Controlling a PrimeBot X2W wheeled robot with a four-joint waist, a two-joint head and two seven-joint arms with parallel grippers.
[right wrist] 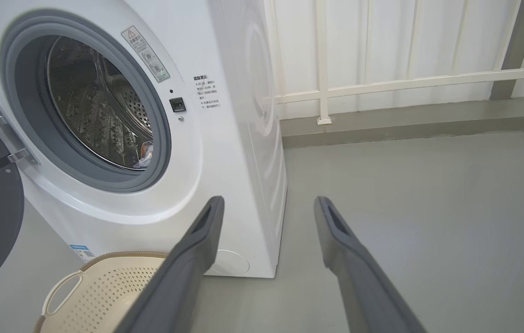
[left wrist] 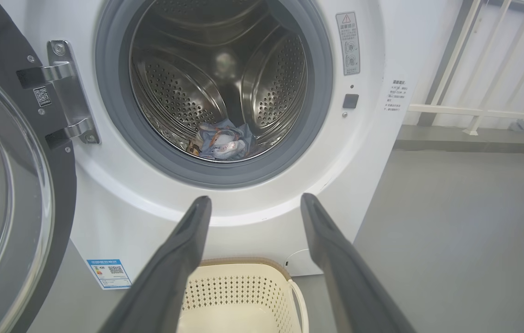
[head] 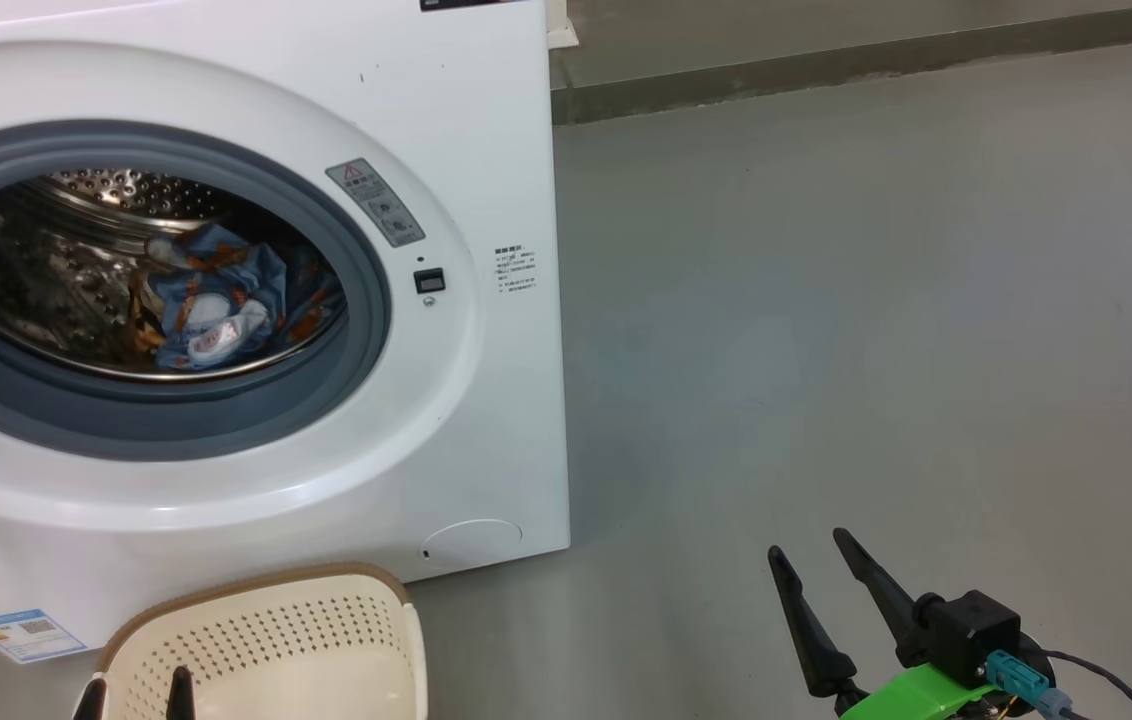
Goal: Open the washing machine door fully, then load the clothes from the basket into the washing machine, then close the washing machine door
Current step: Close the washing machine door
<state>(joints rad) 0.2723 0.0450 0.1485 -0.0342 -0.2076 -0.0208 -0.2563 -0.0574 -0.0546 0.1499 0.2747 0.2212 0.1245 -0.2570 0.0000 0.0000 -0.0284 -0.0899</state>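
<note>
The white washing machine (head: pixel 466 120) stands with its door (left wrist: pixel 7 185) swung wide to the left on its hinge. Light blue clothes (head: pixel 226 300) with orange prints and a white piece lie low in the steel drum (left wrist: pixel 174 88). In front of the machine sits the cream basket (head: pixel 286 640), with its bare bottom showing inside it. My left gripper (left wrist: pixel 252 201) hovers open above the basket, pointing at the drum opening. Over the floor to the machine's right, my right gripper (head: pixel 811 548) is open and holds nothing.
Grey floor (head: pixel 876 300) stretches to the right of the machine. A white railing (right wrist: pixel 382 85) runs along the back wall. A round flap (head: pixel 471 543) sits low on the machine's front, and a blue label sticker (left wrist: pixel 109 273) is at its lower left.
</note>
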